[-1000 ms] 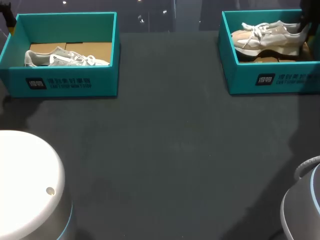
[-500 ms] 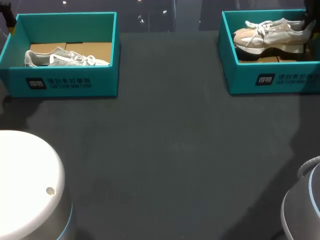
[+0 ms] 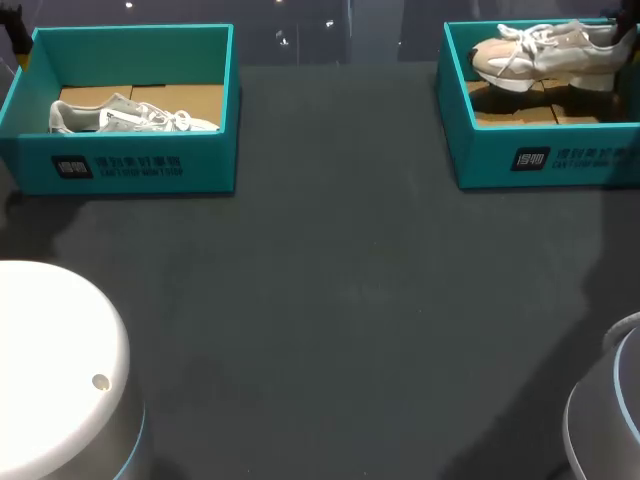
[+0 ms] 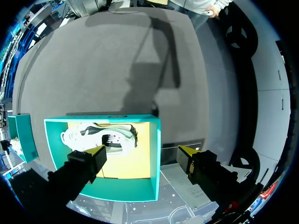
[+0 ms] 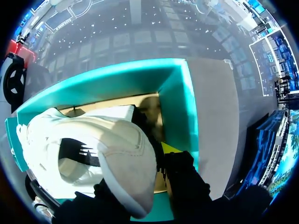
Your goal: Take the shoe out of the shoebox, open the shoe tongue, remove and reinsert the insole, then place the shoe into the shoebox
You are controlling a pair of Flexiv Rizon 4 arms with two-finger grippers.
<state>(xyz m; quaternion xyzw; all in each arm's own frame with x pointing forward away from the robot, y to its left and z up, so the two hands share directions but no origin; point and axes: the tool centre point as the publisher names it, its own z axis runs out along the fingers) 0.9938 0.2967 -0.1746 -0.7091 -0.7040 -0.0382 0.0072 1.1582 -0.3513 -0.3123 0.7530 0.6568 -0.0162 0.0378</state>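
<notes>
Teal left box stands at the far left of the dark table. A grey-and-white shoe rests on its brown cardboard floor, heel outward, toe toward the table's middle. The left claw hangs above this box with its fingers spread wide, gripping nothing.

The right box, also teal, stands at the far right. The beige shoe is held over it, clear of the floor, with a shadow beneath. It has a pale beige upper, white laces, a thick white sole and a whitish heel cap, toe pointing inward. The right claw is clamped on the heel. One yellow fingertip shows beside the heel; the other is hidden by the shoe.
</notes>
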